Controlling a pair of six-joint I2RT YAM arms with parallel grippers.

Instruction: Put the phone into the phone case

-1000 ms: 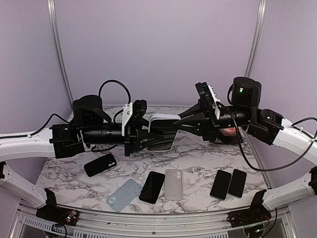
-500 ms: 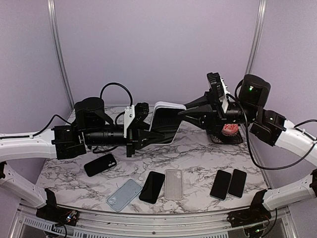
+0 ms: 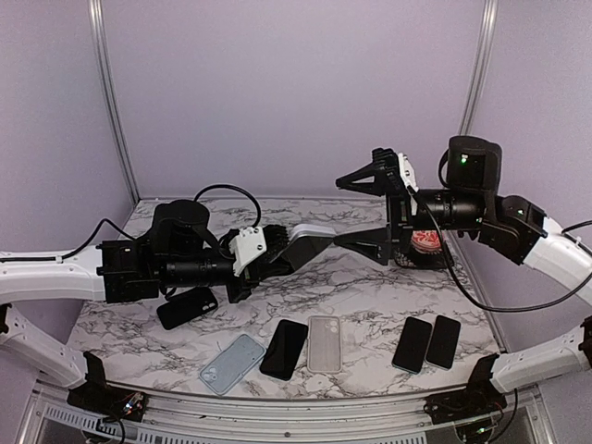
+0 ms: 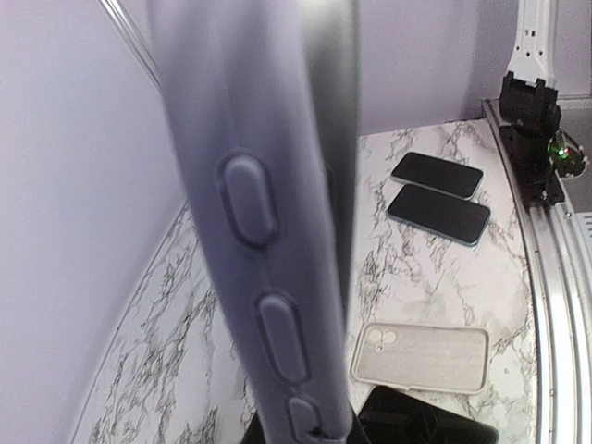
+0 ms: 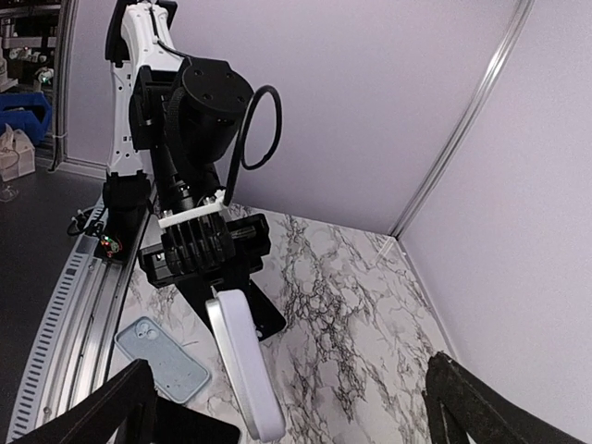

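Nearest my bases, a row lies flat on the marble tabletop [image 3: 370, 296]. From left to right: light blue case [image 3: 231, 363], black phone [image 3: 284, 349], pale clear case [image 3: 324, 343]. There is a gap, then a teal-edged phone [image 3: 413, 344] and a dark phone [image 3: 443, 340] side by side, almost touching. The first three lie close together, the blue case and black phone a little tilted

A little further back on the left, a second black handset [image 3: 187, 307] lies at an angle, under my left forearm

Mid-tabletop, left side: my left gripper [image 3: 276, 261] is clamped on the phone case [image 3: 312, 239]. The case is white-grey, held clear of the tabletop, and slopes up and away toward the right arm. In the left wrist view its edge fills the frame, blurred, with three raised side buttons showing. A dark band runs along one face; I cannot tell whether that is a phone seated inside. The right wrist view shows the same case from the far end, pinched at one end by the left gripper, the rest sticking out free

Mid-tabletop, right side: my right gripper [image 3: 365, 205] stands wide apart, one finger high and one low. It faces the free end of the case and is near it but not touching. In the right wrist view my own fingers [image 5: 111, 412] sit at the bottom corners with nothing between them

Farthest back on the right, a dark basket [image 3: 430, 264] stands by the wall, partly hidden behind my right arm, with something red and white inside
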